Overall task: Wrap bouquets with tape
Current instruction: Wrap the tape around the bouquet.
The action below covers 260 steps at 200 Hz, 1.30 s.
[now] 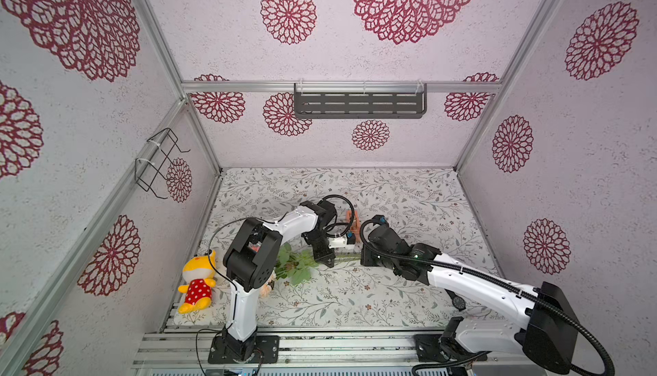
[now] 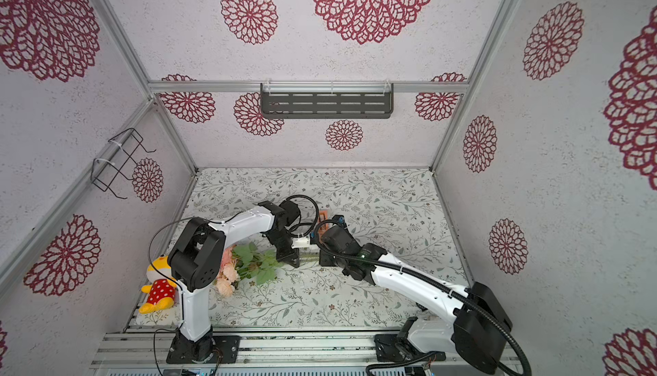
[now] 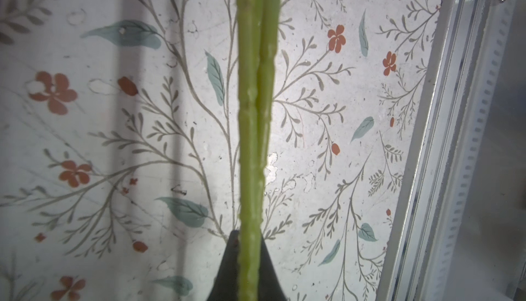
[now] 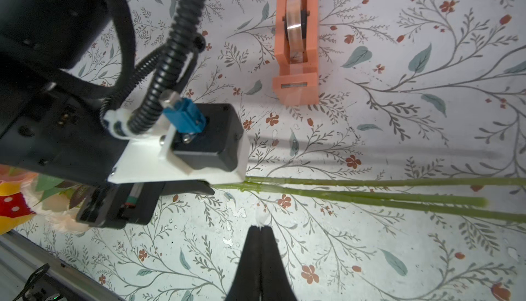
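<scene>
The bouquets (image 1: 298, 267) (image 2: 256, 264) lie across the floral mat, with pink and peach blooms (image 2: 227, 271) by the left arm's elbow. My left gripper (image 1: 329, 262) (image 2: 293, 262) (image 3: 247, 234) is shut on the green stems (image 3: 253, 114), which run on to bare ends (image 4: 370, 194). My right gripper (image 4: 261, 227) is shut close beside those stems, with a small whitish bit at its tip; I cannot tell if that is tape or a mark on the mat. The tape sits in its orange dispenser (image 1: 353, 219) (image 2: 322, 216) (image 4: 296, 43) just behind both grippers, untouched.
A yellow plush toy in a red dotted dress (image 1: 197, 281) (image 2: 158, 289) lies at the front left by the left arm's base. A black wristwatch (image 1: 458, 303) lies under the right arm. A dark rack (image 1: 359, 104) and a wire basket (image 1: 160, 164) hang on the walls.
</scene>
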Each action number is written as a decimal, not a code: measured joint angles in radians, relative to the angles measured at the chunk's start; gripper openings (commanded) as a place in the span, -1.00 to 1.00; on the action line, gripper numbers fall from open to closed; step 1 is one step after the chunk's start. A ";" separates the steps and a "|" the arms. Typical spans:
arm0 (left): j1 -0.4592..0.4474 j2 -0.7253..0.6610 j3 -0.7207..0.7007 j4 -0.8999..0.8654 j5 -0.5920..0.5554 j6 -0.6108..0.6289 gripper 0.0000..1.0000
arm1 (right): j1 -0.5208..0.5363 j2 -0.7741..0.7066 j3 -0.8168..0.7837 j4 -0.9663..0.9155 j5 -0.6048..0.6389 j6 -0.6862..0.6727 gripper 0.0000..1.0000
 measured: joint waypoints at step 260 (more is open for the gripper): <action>0.016 0.052 0.068 -0.011 0.006 -0.051 -1.00 | 0.049 -0.154 -0.172 0.105 0.130 -0.220 0.65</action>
